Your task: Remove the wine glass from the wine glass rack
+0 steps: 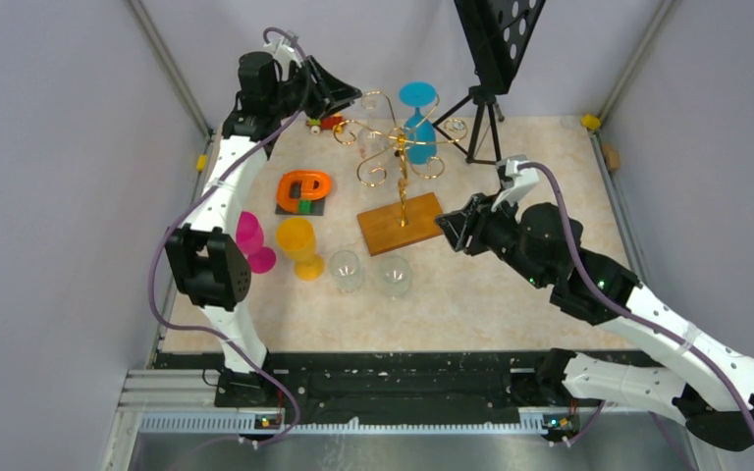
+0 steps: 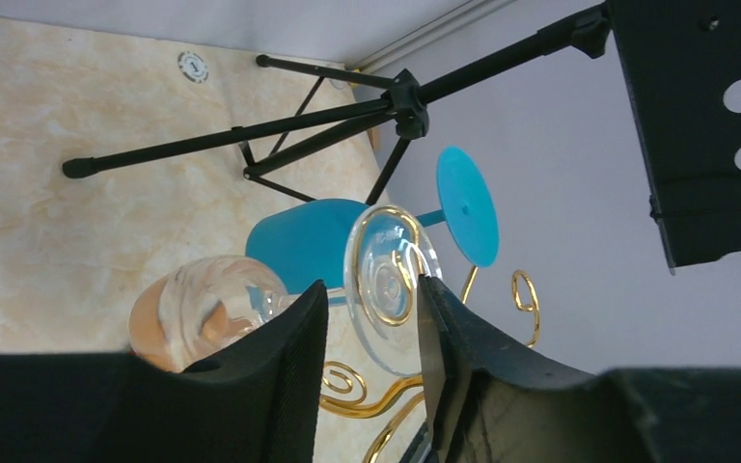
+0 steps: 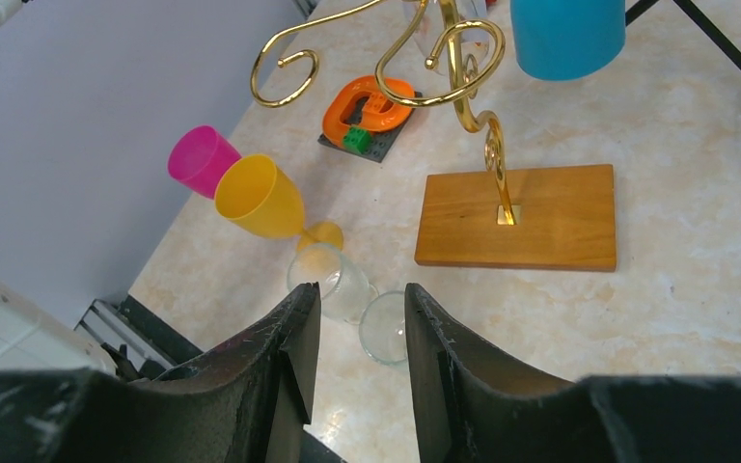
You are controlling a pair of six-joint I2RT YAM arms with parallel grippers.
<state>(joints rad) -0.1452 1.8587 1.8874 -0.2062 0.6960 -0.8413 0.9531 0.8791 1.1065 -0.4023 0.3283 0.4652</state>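
The gold wine glass rack (image 1: 403, 147) stands on its wooden base (image 1: 400, 223) mid-table. A clear wine glass (image 2: 393, 280) hangs upside down from a spiral arm at the rack's far left, its bowl (image 2: 207, 309) to the left in the left wrist view. My left gripper (image 2: 371, 289) is at that glass (image 1: 368, 101). Its jaws straddle the foot with a narrow gap still showing on the left side. A blue wine glass (image 1: 419, 128) hangs on the far side. My right gripper (image 3: 362, 294) is open and holds nothing, high beside the base's right end (image 1: 447, 231).
A black tripod stand (image 1: 481, 118) rises behind the rack. Left of the base sit an orange ring toy (image 1: 304, 188), a pink cup (image 1: 250, 238) and a yellow goblet (image 1: 297, 245). Two clear glasses (image 1: 346, 270) (image 1: 393, 275) lie in front of the base.
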